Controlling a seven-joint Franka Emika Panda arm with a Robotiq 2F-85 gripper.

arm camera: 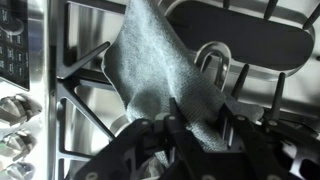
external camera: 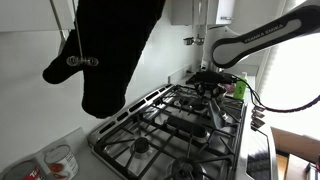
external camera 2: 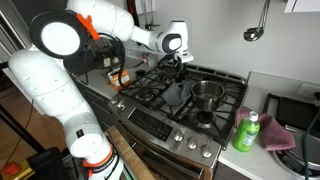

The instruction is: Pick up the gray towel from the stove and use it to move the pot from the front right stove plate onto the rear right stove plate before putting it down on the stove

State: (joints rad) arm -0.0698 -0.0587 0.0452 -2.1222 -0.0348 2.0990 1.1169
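My gripper (external camera 2: 178,66) is closing on the gray towel (external camera 2: 178,93), which hangs from it over the middle of the stove (external camera 2: 150,92), just beside the pot. The steel pot (external camera 2: 207,95) stands on a right stove plate. In the wrist view the towel (arm camera: 150,70) drapes away from my fingers (arm camera: 185,128) across the grate, and the pot's loop handle (arm camera: 212,58) and the dark middle burner lie right behind it. In an exterior view my gripper (external camera: 214,84) hovers at the far side of the stove and the pot is mostly hidden behind it.
A black oven mitt (external camera: 110,50) hangs close to one camera and blocks much of that view. A green bottle (external camera 2: 248,132) stands on the counter right of the stove beside a pink cloth (external camera 2: 278,135). Control knobs (arm camera: 15,110) line the stove front.
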